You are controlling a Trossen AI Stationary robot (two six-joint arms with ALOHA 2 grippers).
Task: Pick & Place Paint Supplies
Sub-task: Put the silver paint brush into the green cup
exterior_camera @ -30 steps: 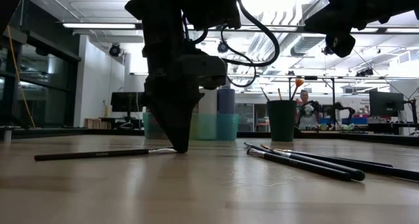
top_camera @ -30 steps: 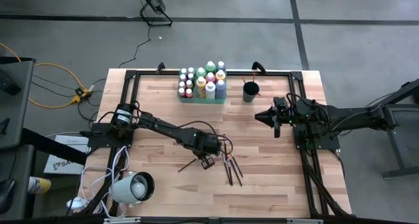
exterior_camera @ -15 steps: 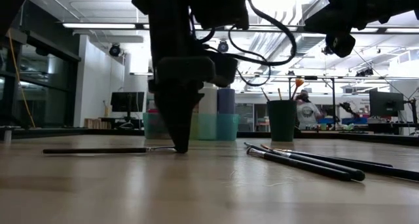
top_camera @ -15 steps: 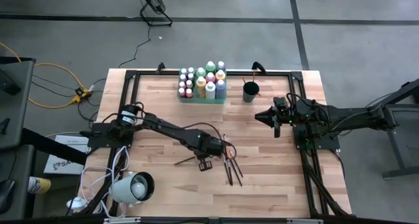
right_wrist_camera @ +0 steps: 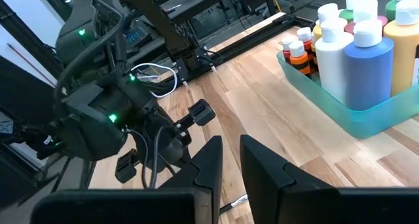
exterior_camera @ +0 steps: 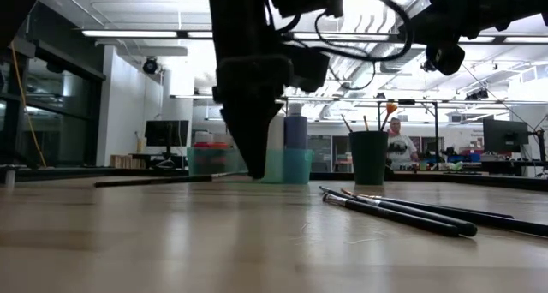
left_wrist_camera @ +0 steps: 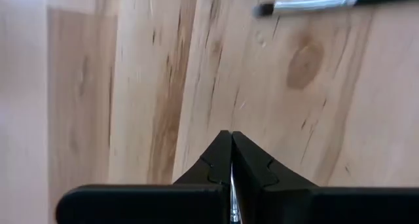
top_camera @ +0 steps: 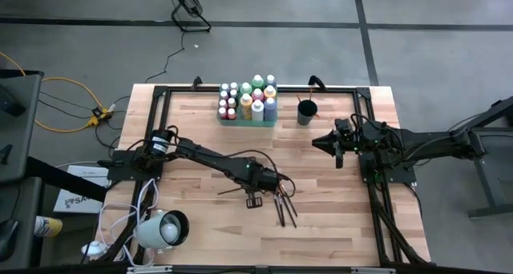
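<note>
Left gripper (exterior_camera: pixel 257 169) pinching paintbrush (exterior_camera: pixel 154 181), lifted clear of table (top_camera: pixel 192 146); handle sticks out sideways from fingertips, roughly level. Loose paintbrushes (top_camera: pixel 282 206) lie on table just beside gripper. Paint bottles (top_camera: pixel 250 100) stand in green tray (right_wrist_camera: pixel 357 116), well beyond gripper at table's far edge; dark cup (top_camera: pixel 306 111) next to tray. Right gripper (top_camera: pixel 330 143) hovers well apart, fingers slightly parted, holding nothing.
</note>
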